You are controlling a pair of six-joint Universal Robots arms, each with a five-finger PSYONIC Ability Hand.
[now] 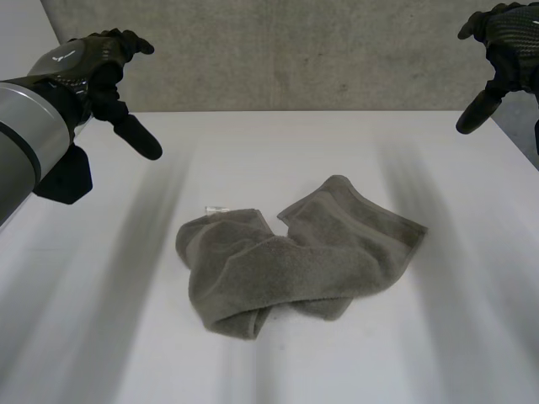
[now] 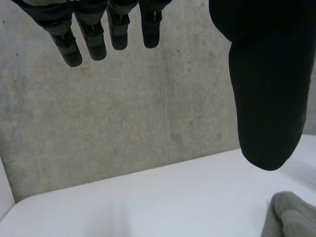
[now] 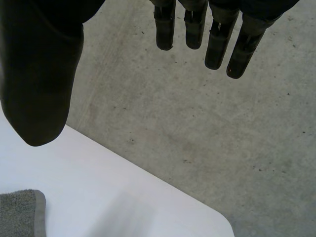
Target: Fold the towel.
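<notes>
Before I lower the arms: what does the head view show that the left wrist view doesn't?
Head view adds: the whole towel, crumpled mid-table with a white tag at its far edge, and the left hand and right hand held high, apart from it. Left wrist view adds: the left hand's fingers and thumb from the palm side, straight, holding nothing. Shared: a towel corner, the white table, the concrete floor.

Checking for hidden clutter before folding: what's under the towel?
The crumpled towel lies on the white table; anything beneath its bunched layers is covered.
</notes>
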